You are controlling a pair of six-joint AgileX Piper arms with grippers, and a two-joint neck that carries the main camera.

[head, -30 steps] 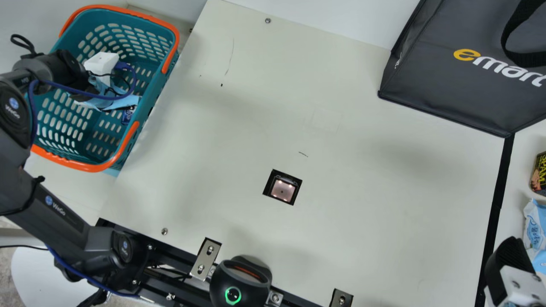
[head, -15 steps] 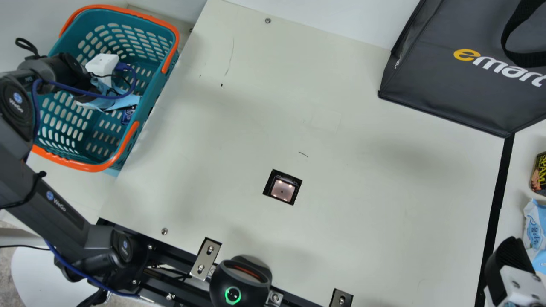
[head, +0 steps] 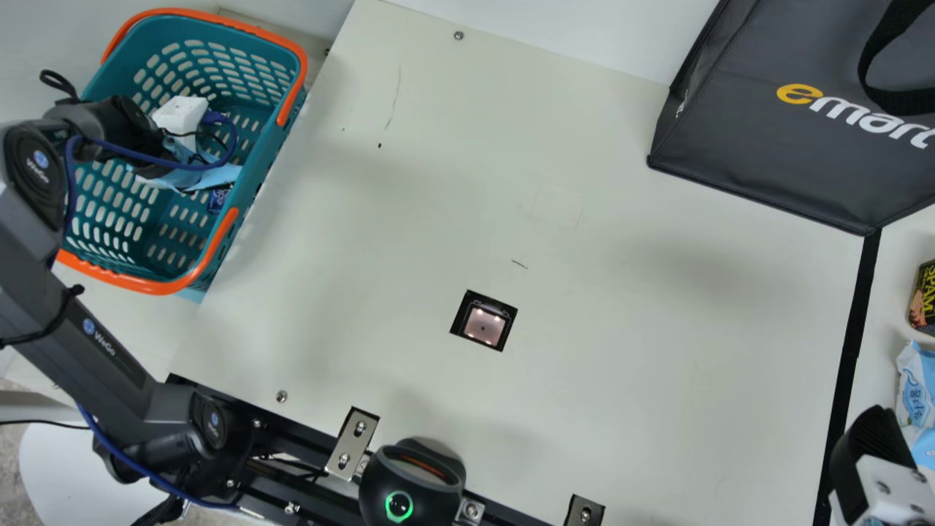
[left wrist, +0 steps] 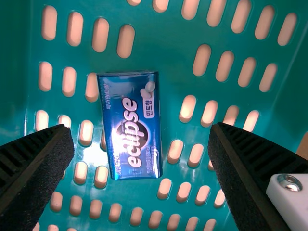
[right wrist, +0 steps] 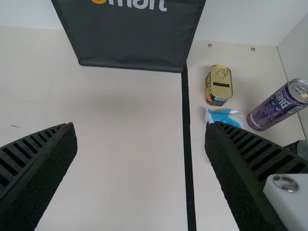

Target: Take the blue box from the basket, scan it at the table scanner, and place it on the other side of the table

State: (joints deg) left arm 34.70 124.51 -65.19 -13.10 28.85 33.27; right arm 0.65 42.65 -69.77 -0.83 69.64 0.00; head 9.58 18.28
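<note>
The left arm (head: 102, 351) is extended with its joints bent, and the left gripper (head: 180, 118) is pointed downward. Its ribbed fingers (left wrist: 36, 161) are held wide apart. At the main view's lower right, the right gripper (head: 876, 453) is seen in part; its fingers (right wrist: 248, 161) are also spread widely.

In the main view, a cream table (head: 621, 409) spreads across the middle under soft light, with blurred shadows at 10 and 3 o'clock and a black strip (head: 851, 343) running across its surface from 3 to 4 o'clock. A pale wall (head: 570, 33) rises behind it at 12 to 1 o'clock, while mottled floor (head: 11, 475) and a white rounded surface (head: 58, 467) lie at 8 o'clock. In the right wrist view, two pale walls meet at 2 o'clock.
</note>
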